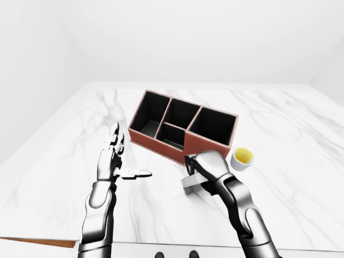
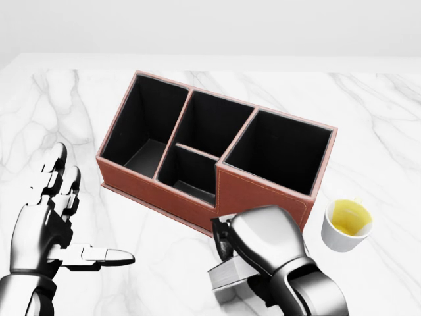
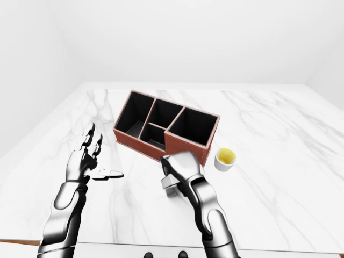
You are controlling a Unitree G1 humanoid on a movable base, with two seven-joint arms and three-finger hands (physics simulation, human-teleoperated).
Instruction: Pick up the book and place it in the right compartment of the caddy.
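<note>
The caddy (image 2: 263,197) is brown leather with black compartments and stands on the white marble table (image 2: 164,263). Its large right compartment (image 2: 279,151) is empty. My right hand (image 2: 230,253) is shut on the book (image 2: 227,278), a grey book with a pale page edge, and holds it tilted just below the caddy's near wall in the head view. The book also shows in the left-eye view (image 1: 191,183). My left hand (image 2: 66,227) is open and empty, to the left of the caddy, with the thumb pointing right.
A white cup (image 2: 346,224) with a yellow inside stands on the table just right of the caddy's right end. The table's near edge runs along the bottom of the left-eye view (image 1: 161,248).
</note>
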